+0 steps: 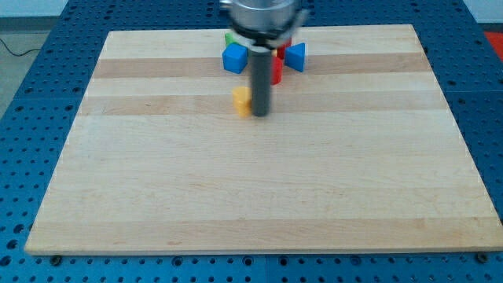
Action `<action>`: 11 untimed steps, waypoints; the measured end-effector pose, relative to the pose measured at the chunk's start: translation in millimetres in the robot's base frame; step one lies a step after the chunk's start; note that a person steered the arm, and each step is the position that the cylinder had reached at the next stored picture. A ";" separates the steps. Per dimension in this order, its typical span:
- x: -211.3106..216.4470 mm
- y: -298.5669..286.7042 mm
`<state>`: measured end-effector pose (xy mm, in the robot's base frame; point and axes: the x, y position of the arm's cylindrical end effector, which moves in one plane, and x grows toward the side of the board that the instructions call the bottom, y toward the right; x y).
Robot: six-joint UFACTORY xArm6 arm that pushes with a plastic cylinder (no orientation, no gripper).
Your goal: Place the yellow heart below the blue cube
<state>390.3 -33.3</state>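
The yellow heart [242, 101] lies on the wooden board, a little below the blue cube [234, 59]. My tip [260, 115] stands right beside the yellow heart, on its right side, seeming to touch it. The rod hides part of the blocks behind it.
A blue triangular block [295, 56] sits at the right of the cluster near the view's top. A red block [277, 69] shows just right of the rod, and a green block [230, 39] peeks out above the blue cube. The wooden board [259, 196] rests on a blue perforated table.
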 end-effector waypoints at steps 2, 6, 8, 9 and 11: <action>-12.8 -14.7; -11.0 -19.7; -4.1 -24.6; 11.2 -81.8; -49.7 -69.4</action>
